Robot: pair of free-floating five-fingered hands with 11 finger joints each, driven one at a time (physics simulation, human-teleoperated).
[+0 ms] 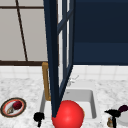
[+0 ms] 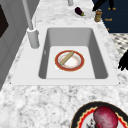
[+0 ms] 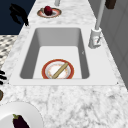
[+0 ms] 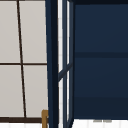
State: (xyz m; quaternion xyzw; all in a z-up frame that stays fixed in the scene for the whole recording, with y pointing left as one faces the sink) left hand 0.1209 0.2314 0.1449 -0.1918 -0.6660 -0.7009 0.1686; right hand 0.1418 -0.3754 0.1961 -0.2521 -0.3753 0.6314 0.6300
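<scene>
My left hand [image 1: 38, 117] hovers off the counter's front edge, left of the sink [image 1: 93, 105], fingers hanging loose and holding nothing. In the right side view the left hand [image 3: 18, 13] [image 2: 123, 62] is level with a dark-rimmed plate [image 1: 5, 110] carrying a dark red round vegetable [image 1: 17, 105]. My right hand [image 1: 113, 113] floats at the front right, fingers spread, beside a white plate [image 3: 27, 111] with an eggplant [image 3: 19, 121]. In the sink basin lies a red-rimmed plate [image 2: 79, 65] with a tan stick [image 2: 66, 58] across it.
A dark blue glass cabinet door [image 1: 58, 57] stands swung open over the sink. A red ball-like shape [image 1: 68, 115] covers the sink's front. The faucet [image 2: 32, 35] stands behind the basin, with a brown wooden post [image 1: 45, 80] nearby. A small jar [image 2: 98, 15] sits by the eggplant plate.
</scene>
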